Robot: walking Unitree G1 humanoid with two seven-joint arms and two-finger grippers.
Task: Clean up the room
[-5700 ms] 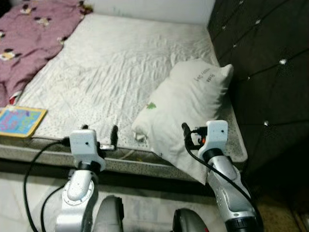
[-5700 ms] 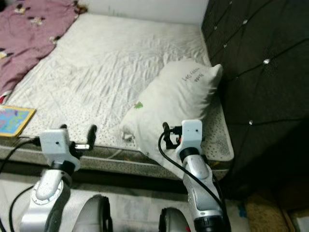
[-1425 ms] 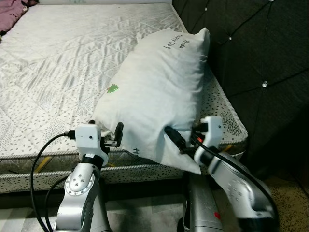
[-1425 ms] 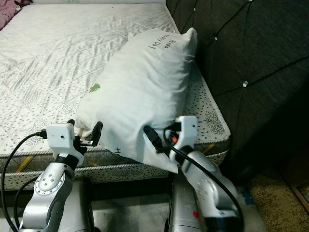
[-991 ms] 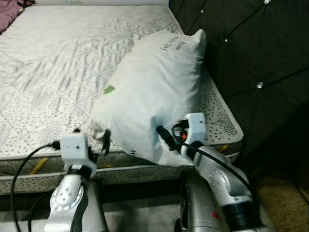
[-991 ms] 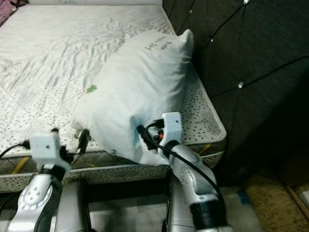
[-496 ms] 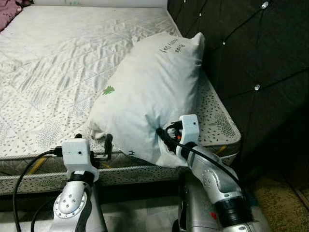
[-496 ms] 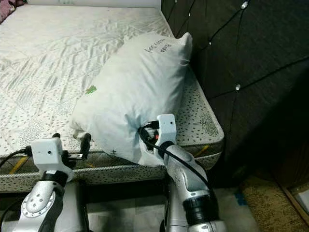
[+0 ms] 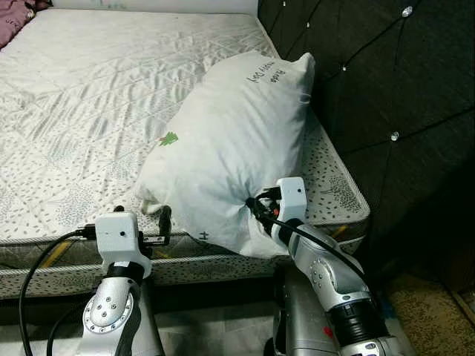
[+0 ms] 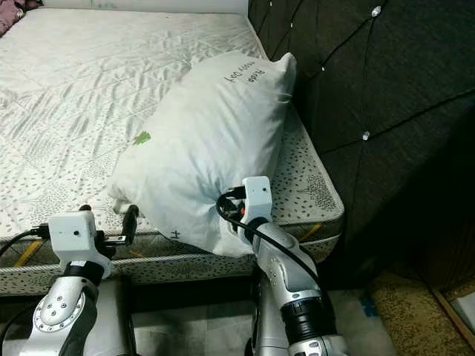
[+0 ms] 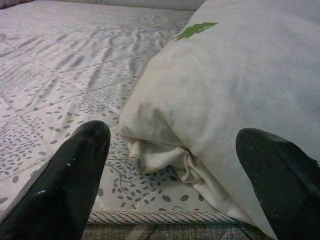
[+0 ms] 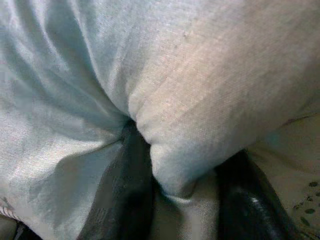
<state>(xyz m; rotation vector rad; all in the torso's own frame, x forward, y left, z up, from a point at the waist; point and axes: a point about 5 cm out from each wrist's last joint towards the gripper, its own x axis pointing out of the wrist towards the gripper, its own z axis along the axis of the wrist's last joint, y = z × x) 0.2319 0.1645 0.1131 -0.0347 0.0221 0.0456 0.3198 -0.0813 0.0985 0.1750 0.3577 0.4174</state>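
- Right claw (image 9: 254,210) is clamped on a small fold of the pillow (image 9: 230,148); lifting by that pinch risks the fabric slipping out.
- Left claw (image 11: 170,165) stands spread apart, the pillow's corner just ahead; it could snag the bed (image 9: 82,111) edge.

This is a bedroom in a home. A bare quilted mattress (image 9: 111,96) with a grey leaf print and piped edge spreads from the centre toward 10 o'clock. A white pillow (image 9: 230,156) lies on its corner, against a dark tufted headboard (image 9: 386,96) studded with shiny buttons at 2 o'clock. A scrap of purple bedding (image 9: 13,13) shows at 11 o'clock. At 5 o'clock lies what may be a brown rug (image 10: 415,311), too dim to be sure.
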